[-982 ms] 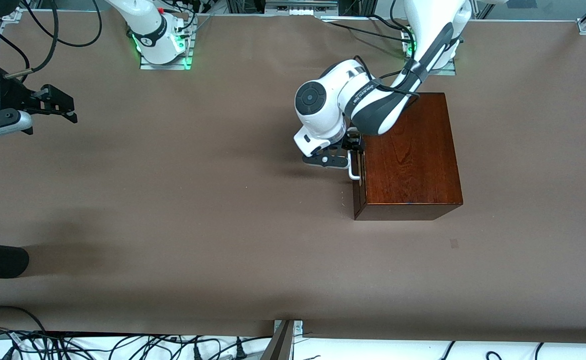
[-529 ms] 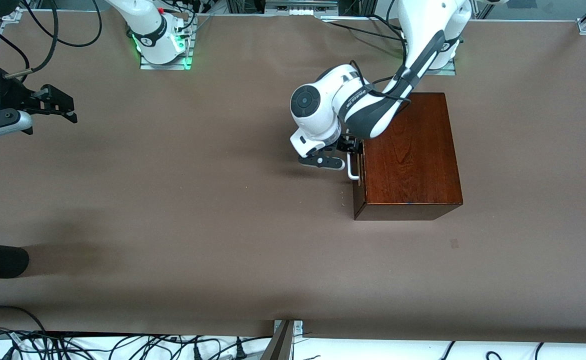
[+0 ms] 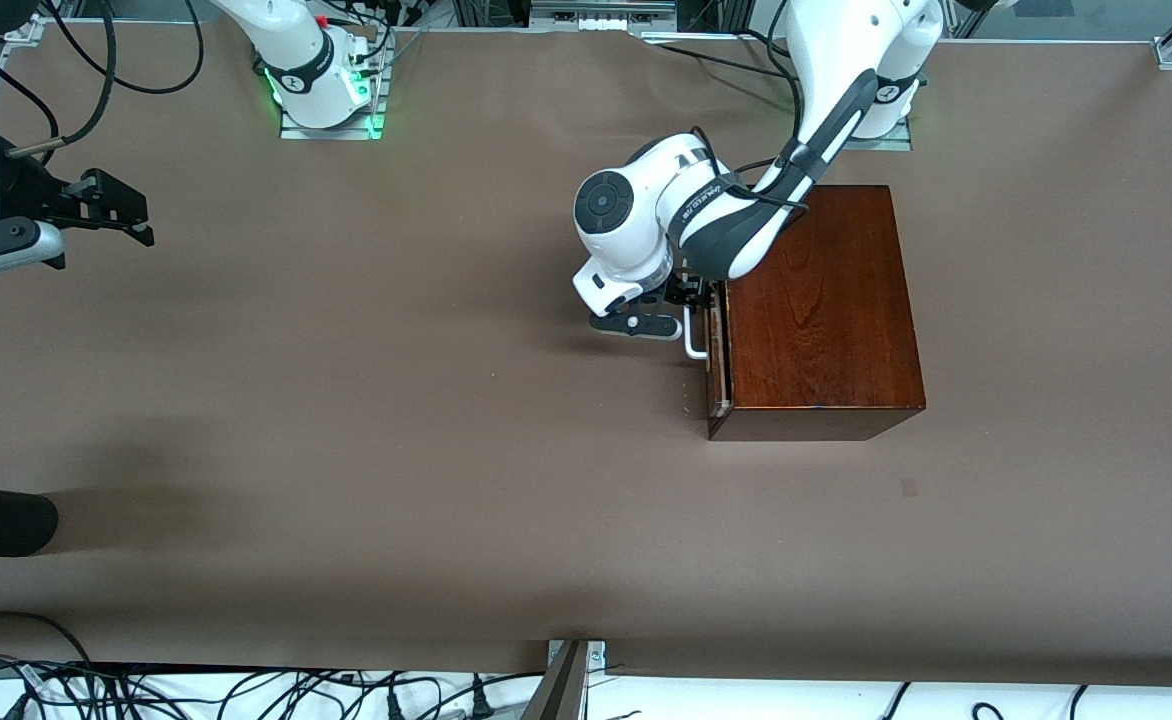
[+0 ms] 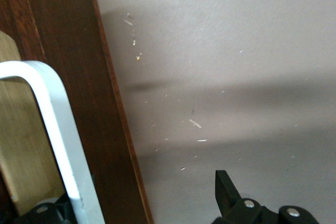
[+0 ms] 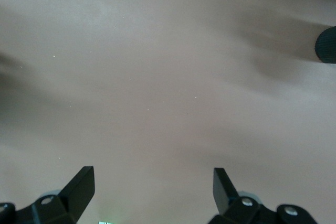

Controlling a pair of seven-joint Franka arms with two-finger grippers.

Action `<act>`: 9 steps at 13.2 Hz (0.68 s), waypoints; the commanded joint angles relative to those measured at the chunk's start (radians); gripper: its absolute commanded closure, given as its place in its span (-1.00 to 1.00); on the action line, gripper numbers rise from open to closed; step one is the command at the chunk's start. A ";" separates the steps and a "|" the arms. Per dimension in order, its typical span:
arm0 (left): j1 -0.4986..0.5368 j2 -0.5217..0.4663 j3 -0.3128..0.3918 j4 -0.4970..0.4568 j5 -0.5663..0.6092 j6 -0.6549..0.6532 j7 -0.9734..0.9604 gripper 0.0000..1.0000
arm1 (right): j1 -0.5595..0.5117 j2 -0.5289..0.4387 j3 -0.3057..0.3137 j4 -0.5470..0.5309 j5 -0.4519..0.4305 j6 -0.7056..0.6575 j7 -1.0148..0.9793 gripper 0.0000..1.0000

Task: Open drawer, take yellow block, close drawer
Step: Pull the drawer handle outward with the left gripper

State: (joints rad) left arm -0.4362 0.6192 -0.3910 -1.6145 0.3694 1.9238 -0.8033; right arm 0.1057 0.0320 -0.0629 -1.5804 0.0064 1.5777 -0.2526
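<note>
Dark reddish-brown wooden box on brown table, toward left arm's end, just in front of left arm's base. Drawer cracked out a sliver from box face that looks toward right arm's end; thin pale strip of light-wood inner edge showing along top of drawer front. White U-shaped handle on that front, standing off the wood.

Left gripper low at drawer front, fingers straddling handle: one finger out on table side, other finger tucked between bar and drawer face. Fingers spread wider than bar in left wrist view, not clamped, hooked around handle. Pale wood visible through handle loop.

Right gripper up in air over table edge at right arm's end, well apart from box, waiting. Fingers fully released, wide gap, nothing between them, only bare table underneath.

Yellow block not visible in any view; location cannot tell, drawer gap too narrow to see inside
</note>
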 commanded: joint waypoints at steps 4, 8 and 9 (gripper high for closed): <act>-0.024 0.048 -0.002 0.033 -0.001 0.197 -0.076 -1.00 | -0.006 0.008 0.000 0.022 0.003 -0.024 -0.007 -1.00; -0.050 0.068 -0.002 0.035 -0.001 0.239 -0.076 -1.00 | -0.006 0.008 0.000 0.022 0.004 -0.022 -0.007 -1.00; -0.064 0.068 -0.002 0.035 0.000 0.239 -0.074 -1.00 | -0.006 0.008 0.000 0.022 0.004 -0.022 -0.007 -1.00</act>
State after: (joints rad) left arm -0.4596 0.6188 -0.3900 -1.6166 0.3696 2.0459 -0.8702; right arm 0.1056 0.0320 -0.0644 -1.5803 0.0064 1.5766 -0.2526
